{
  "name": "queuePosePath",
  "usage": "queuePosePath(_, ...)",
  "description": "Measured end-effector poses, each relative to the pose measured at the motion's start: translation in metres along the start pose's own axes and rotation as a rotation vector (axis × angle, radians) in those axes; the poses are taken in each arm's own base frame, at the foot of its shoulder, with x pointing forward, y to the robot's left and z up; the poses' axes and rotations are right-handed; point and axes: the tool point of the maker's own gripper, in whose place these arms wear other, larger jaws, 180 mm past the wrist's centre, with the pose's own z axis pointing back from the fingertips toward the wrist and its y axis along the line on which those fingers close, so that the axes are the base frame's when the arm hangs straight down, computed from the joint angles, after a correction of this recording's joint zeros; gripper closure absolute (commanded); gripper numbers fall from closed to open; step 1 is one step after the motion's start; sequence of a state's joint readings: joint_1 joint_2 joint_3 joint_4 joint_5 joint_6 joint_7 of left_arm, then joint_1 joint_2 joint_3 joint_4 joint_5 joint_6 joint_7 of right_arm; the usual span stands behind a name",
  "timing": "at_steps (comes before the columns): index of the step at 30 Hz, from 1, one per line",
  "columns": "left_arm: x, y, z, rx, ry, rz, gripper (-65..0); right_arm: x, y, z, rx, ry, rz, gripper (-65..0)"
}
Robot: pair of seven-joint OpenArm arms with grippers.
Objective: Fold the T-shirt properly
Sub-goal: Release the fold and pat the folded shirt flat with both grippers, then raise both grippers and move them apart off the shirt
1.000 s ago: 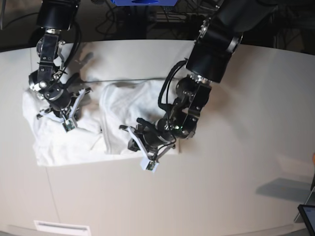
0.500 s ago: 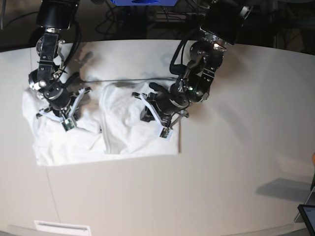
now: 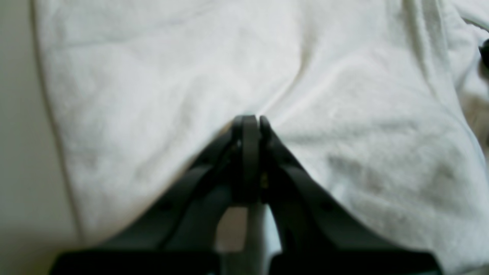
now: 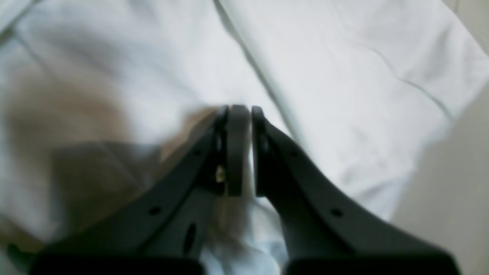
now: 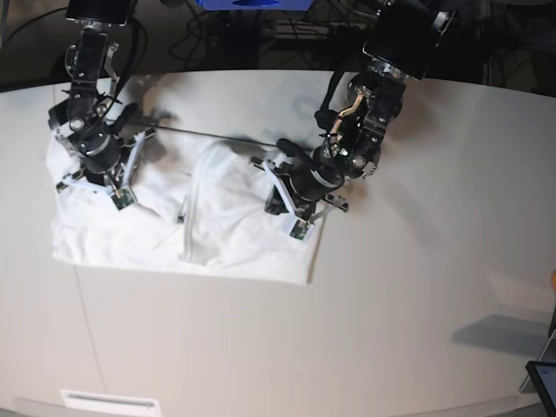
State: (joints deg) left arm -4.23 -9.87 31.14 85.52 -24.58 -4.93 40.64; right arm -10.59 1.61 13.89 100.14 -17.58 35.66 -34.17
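Left arm is shifting toward the far edge since a second ago, and the shirt is getting dragged with it: its near hem is now lying straighter and further back, left arm no longer low over the near corner

Left gripper [image 3: 250, 122] is clenched tight, tips held up above the table; can't tell if it's pinching a layer or just closed over it. Right gripper [image 4: 240, 111] is showing a thin slit between the jaws, looks like it's easing off; cloth is bunching under it but a hold isn't clear

The T-shirt [image 5: 234, 234] is lying plain side up on the white table [image 5: 417, 330], roughly rectangular, with a raised ridge running front to back between the two arms

Risks: that ridge is getting locked in as a crease if the arms are pulling unevenly. If the right side is letting go early, its corner is springing back and skewing the fold. Left tips dragging could be rucking up the lower layer
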Motion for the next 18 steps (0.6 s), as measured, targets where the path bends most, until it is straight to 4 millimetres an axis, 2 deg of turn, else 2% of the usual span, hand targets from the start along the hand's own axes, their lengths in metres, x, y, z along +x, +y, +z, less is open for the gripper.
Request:
queuePosePath(3,-0.007,0.008,0.004,0.020,-0.010,0.023,0.0,0.020,-0.015,0.020,-0.061,-0.051,0.019,-18.6)
queuePosePath(10,-0.022,0.020,0.022,0.066,-0.030,0.097,0.0,0.034,-0.030,0.027,-0.099,-0.064,0.033,-19.4)
queuePosePath(13,-0.031,0.021,0.034,0.080,-0.032,0.116,0.0,0.024,-0.027,0.025,-0.059,0.028,0.082,-19.4)
queuePosePath(15,-0.035,0.021,0.040,0.085,-0.027,0.126,0.0,0.024,-0.044,0.027,-0.095,0.048,0.013,-19.4)
queuePosePath(18,-0.038,0.021,0.041,0.086,-0.018,0.125,0.0,0.020,-0.085,0.037,-0.166,0.050,-0.144,-19.6)
